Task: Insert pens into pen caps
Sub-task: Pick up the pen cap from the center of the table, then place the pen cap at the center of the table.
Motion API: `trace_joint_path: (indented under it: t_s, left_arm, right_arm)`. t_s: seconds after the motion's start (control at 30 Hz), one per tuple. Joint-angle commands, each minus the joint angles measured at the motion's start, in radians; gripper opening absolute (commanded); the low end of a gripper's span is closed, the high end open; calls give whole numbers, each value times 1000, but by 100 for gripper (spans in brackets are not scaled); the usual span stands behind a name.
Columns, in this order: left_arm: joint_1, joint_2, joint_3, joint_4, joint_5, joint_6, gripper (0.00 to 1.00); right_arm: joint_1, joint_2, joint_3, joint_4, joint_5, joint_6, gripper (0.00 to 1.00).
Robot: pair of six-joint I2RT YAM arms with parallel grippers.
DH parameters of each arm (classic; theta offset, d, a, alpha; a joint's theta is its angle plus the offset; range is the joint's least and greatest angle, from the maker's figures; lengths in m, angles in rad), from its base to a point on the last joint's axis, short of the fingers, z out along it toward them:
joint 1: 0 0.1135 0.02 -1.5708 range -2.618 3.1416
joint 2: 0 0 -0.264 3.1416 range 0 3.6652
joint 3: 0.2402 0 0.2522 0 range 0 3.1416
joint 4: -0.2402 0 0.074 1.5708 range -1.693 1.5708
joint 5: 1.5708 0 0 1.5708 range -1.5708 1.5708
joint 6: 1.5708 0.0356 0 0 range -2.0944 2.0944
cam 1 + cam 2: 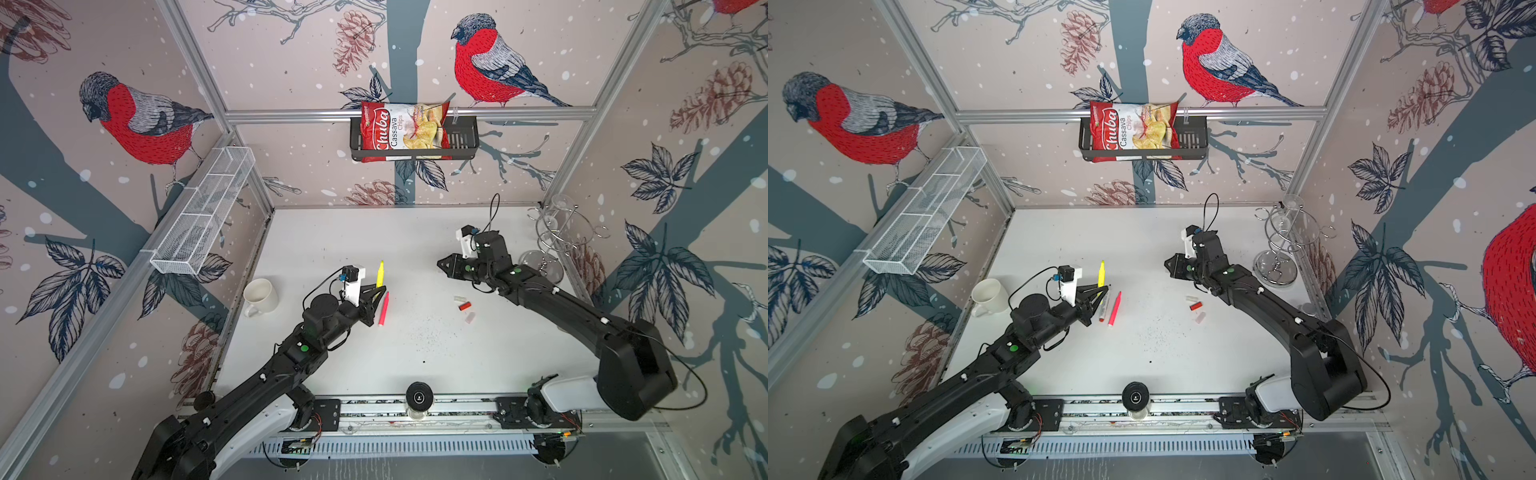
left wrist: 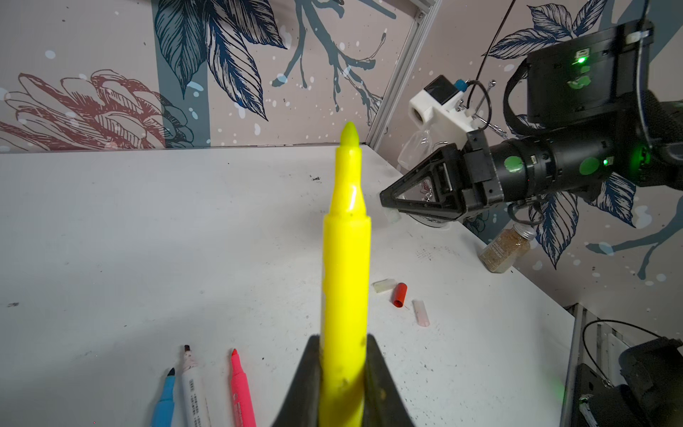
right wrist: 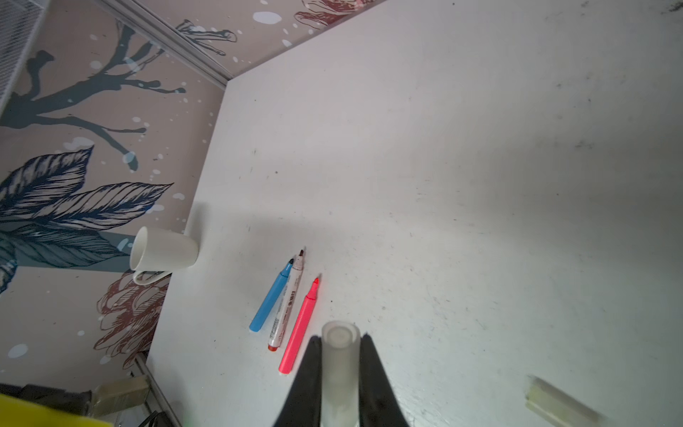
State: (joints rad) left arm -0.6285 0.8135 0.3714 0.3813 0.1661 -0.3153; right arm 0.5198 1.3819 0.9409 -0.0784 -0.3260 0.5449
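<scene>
Black left tool (image 2: 343,345) grips yellow pen (image 2: 346,258), right tool (image 3: 340,342) whitish cap (image 3: 340,373); bag (image 1: 401,129) reads "Chuba".

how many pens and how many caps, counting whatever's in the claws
pens: 4 (yellow pen in left claw, blue pen, white pen, pink pen)
caps: 4 (whitish cap in right claw; on table whitish cap, red cap, whitish cap)
total: 8

Pens (image 1: 1115,309) left of caps (image 1: 1196,306)
</scene>
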Motion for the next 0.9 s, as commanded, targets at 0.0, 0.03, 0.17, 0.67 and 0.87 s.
trace_joint_path:
  t_s: [0.0,0.03,0.17,0.67,0.87]
  left_arm:
    - [0,0,-4,48,23,-6,0]
    - [0,0,-5,47,21,-8,0]
    - [0,3,-6,47,19,-11,0]
    - [0,6,-14,57,8,-14,0]
    - [0,0,-12,46,7,-13,0]
  right_arm:
    - [-13,-24,-14,58,-21,-24,11]
    - [-22,-22,-19,52,-2,-12,11]
    - [-102,43,-14,-21,39,59,11]
    - [-173,269,80,-208,331,201,18]
    - [-173,339,88,-212,365,228,18]
